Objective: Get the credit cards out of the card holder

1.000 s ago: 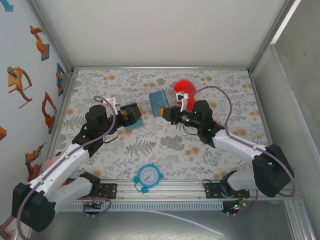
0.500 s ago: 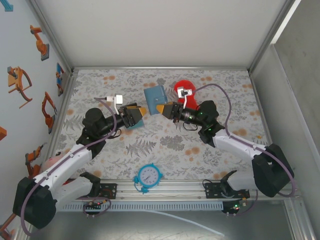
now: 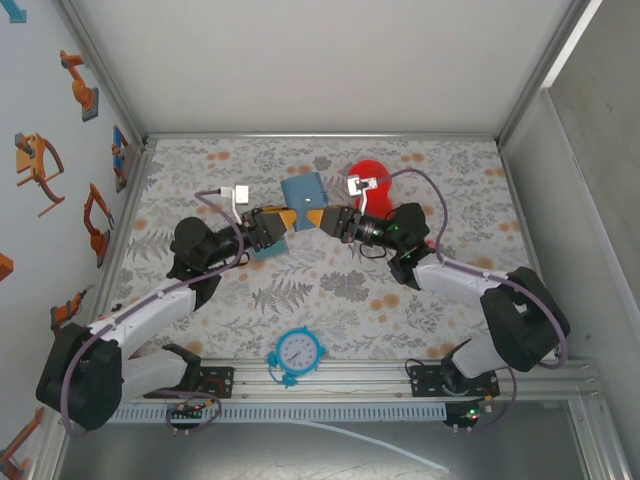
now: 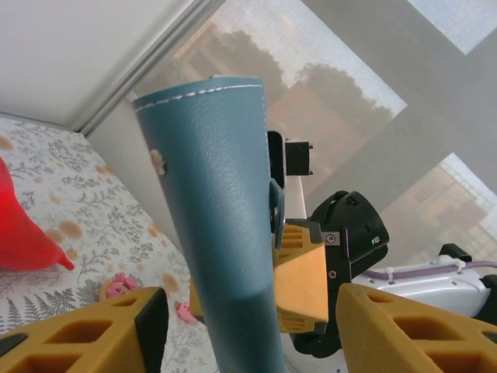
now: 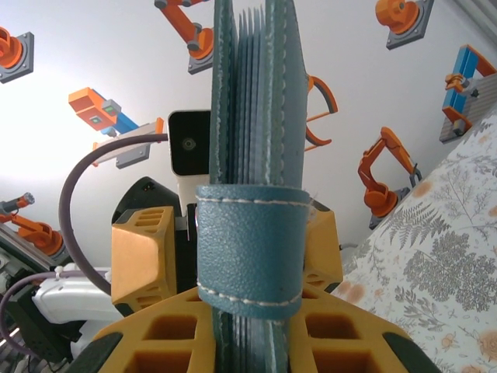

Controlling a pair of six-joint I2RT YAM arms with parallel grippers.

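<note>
The right end effector is clamped on the slate-blue stitched bifold card holder — the left end effector has its fingers apart, flanking it.

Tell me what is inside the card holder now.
Between the covers of the card holder, thin stacked edges show, cards or pocket leaves. Their faces are hidden, and the strap covers their lower part.

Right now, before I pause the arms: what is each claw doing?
Left claw: open, either side of the holder, not gripping.
Right claw: closed on the holder.
</note>
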